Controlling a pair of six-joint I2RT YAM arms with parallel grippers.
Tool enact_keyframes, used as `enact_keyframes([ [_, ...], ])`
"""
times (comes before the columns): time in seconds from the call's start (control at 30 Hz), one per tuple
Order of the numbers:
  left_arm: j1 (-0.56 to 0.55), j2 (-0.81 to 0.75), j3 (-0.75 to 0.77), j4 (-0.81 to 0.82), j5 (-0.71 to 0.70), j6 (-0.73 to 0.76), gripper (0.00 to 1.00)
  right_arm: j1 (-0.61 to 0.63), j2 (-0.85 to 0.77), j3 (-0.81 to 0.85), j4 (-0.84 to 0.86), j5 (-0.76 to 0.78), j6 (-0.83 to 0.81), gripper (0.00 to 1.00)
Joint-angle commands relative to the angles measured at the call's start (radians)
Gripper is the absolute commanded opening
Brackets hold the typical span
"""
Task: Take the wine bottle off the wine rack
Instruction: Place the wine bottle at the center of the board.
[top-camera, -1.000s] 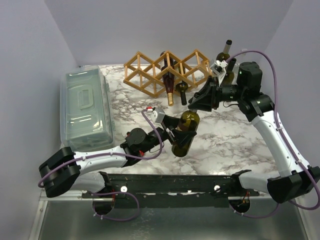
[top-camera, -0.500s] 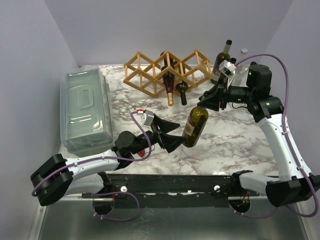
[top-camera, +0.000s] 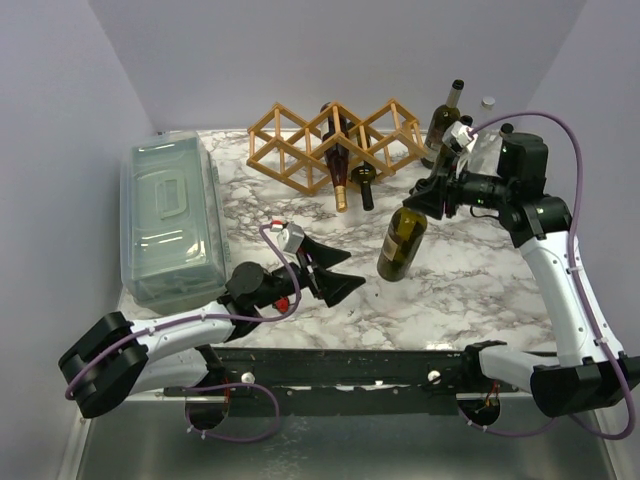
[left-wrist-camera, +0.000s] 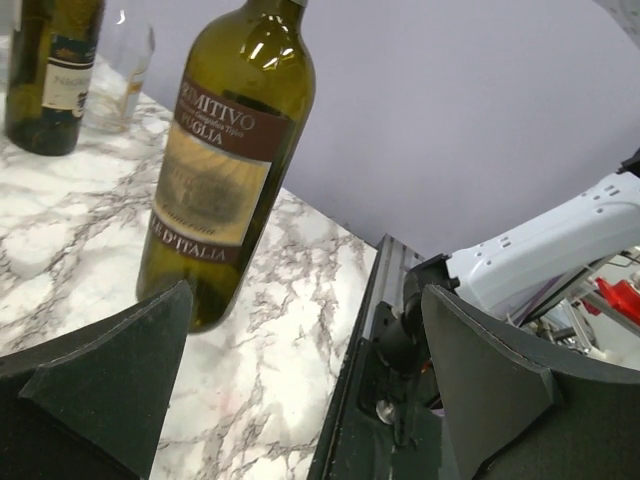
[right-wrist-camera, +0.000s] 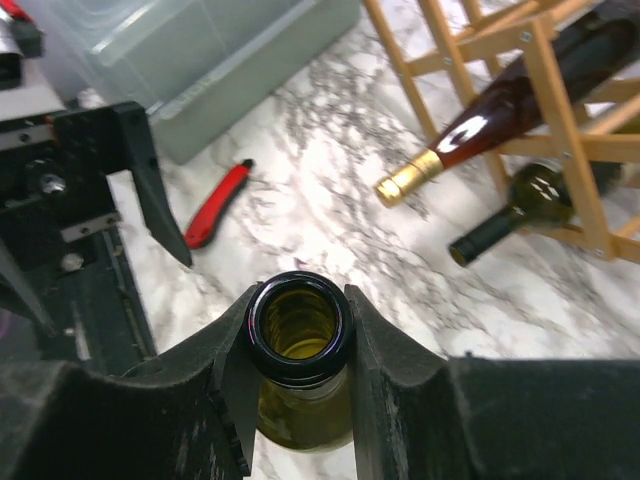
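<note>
Cannot tell whether the bottle (top-camera: 403, 243) touches the counter (top-camera: 470, 280); base partly hidden behind a left finger (left-wrist-camera: 100, 390) in the left wrist view; label cut off at its edge by the curve of the glass; from the right wrist, seen as an open mouth, body partly hidden below. Gripped at the neck by the right jaws, closed tight on both sides; tilted, out of the rack (top-camera: 335, 140), in front of its right end. Flanked by the left jaws, spread wide around nothing, in front of the rack's middle. Lying in the rack, necks forward, bodies partly screened by slats: a gold-capped bottle (right-wrist-camera: 500, 120) and a dark bottle (right-wrist-camera: 520, 205). Right of the rack, an upright bottle (top-camera: 447, 112); left of it, a lidded bin (top-camera: 172, 215); in front, a red knife (right-wrist-camera: 217, 203).
</note>
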Motion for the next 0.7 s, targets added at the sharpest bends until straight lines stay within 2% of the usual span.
enact_keyframes([
  [0.0, 0.042, -0.037, -0.030, -0.016, 0.040, -0.018, 0.99, -0.020, -0.045, -0.013, 0.004, 0.138, -0.050, 0.00],
  [0.23, 0.082, -0.068, -0.031, -0.137, 0.026, -0.061, 0.99, -0.043, -0.057, -0.056, 0.049, 0.289, -0.058, 0.00],
  [0.67, 0.093, -0.101, -0.047, -0.184, 0.020, -0.071, 0.99, -0.093, -0.063, -0.120, 0.174, 0.472, -0.039, 0.00],
])
